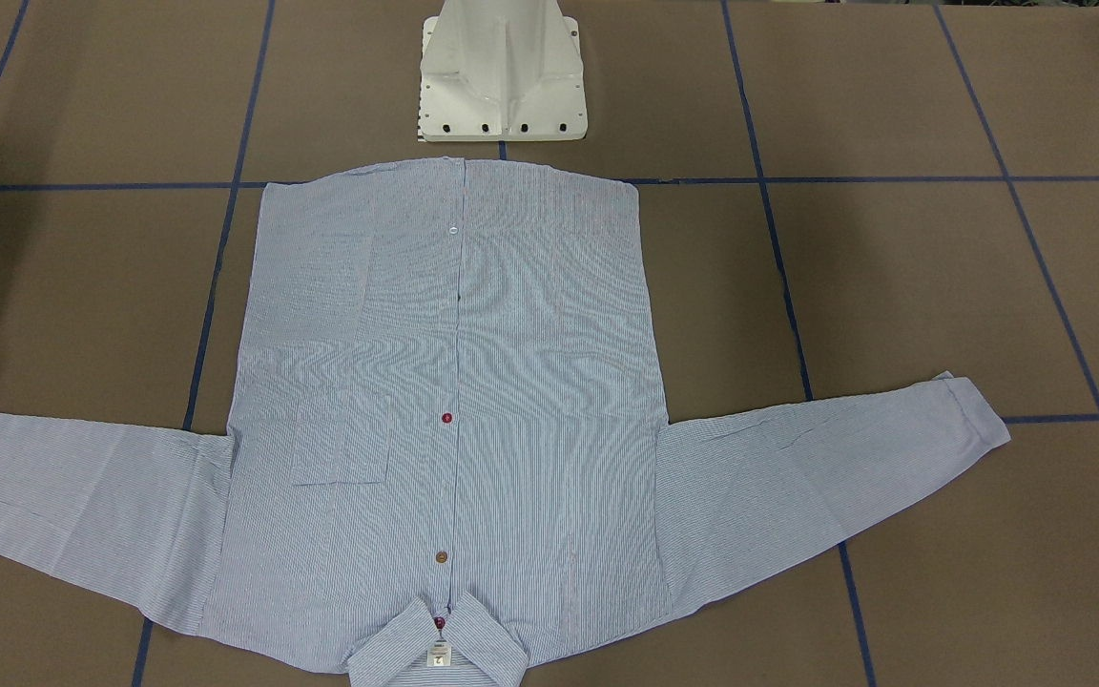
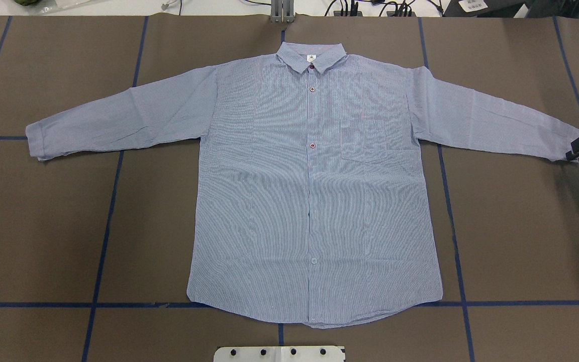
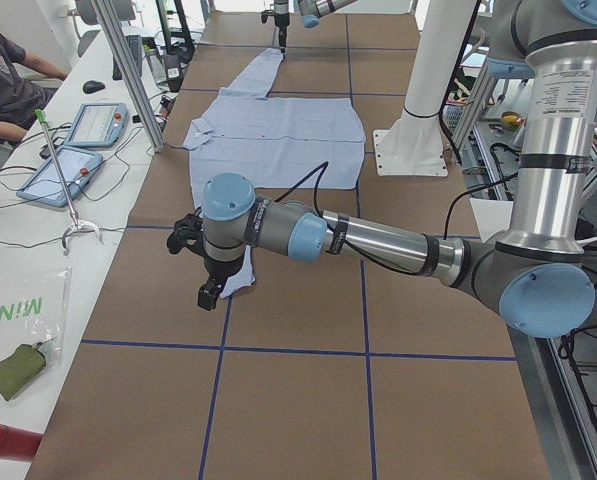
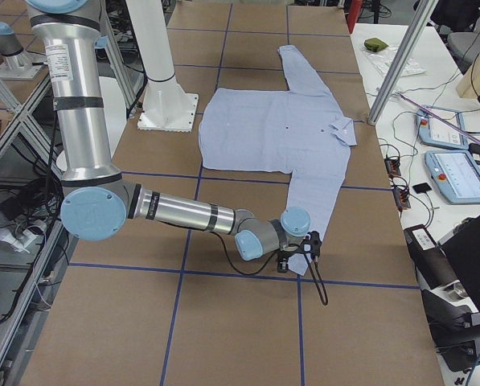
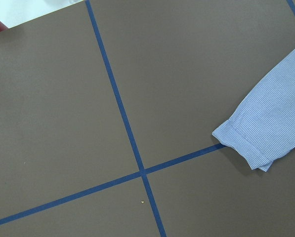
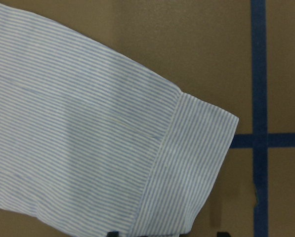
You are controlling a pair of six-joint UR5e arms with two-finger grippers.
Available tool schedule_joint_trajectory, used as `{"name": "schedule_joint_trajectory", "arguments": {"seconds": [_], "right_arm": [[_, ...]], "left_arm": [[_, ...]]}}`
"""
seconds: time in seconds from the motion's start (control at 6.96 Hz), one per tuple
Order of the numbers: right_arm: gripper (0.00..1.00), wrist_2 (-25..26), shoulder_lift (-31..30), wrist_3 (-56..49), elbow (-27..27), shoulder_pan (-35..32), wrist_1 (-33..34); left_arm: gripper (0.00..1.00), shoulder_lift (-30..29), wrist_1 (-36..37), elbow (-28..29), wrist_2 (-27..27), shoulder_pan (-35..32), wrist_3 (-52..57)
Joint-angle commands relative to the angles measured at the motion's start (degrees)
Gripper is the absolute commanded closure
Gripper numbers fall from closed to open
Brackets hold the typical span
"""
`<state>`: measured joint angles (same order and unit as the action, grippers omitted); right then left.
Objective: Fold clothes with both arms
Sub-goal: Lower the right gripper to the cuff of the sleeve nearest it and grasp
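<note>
The light blue striped shirt [image 2: 314, 191] lies flat, front up and buttoned, with its collar [image 2: 312, 55] far from the robot base and both sleeves spread out. My right gripper [image 2: 578, 148] sits low at the right sleeve's cuff [image 6: 196, 168]. In the right wrist view its two dark fingertips [image 6: 112, 233] show apart at the bottom edge, either side of the cuff's hem, so it is open. My left gripper [image 3: 210, 292] hangs just beyond the left cuff [image 5: 251, 143], apart from it. It shows only in the exterior left view, and it is open.
The white pedestal base [image 1: 502, 76] stands just behind the shirt's hem. Blue tape lines [image 5: 122, 123] grid the brown table top. Along the far side stand aluminium posts [image 3: 128, 70] and a bench with tablets [image 3: 63, 170], where a person [image 3: 8, 90] sits.
</note>
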<state>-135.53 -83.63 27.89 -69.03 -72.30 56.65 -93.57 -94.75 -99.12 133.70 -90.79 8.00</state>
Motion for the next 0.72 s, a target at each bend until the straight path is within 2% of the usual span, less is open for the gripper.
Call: {"name": "schedule_joint_trajectory", "arguments": {"seconds": [0.0,0.57], "right_arm": [[0.33,0.09,0.31,0.06,0.03,-0.03,0.3],[0.36,3.43,0.31,0.06,0.38,-0.03,0.21]], "left_arm": [[0.0,-0.03,0.0,-0.36,0.07,0.0,0.0],[0.0,-0.12,0.0,-0.54,0.07,0.0,-0.09]]}}
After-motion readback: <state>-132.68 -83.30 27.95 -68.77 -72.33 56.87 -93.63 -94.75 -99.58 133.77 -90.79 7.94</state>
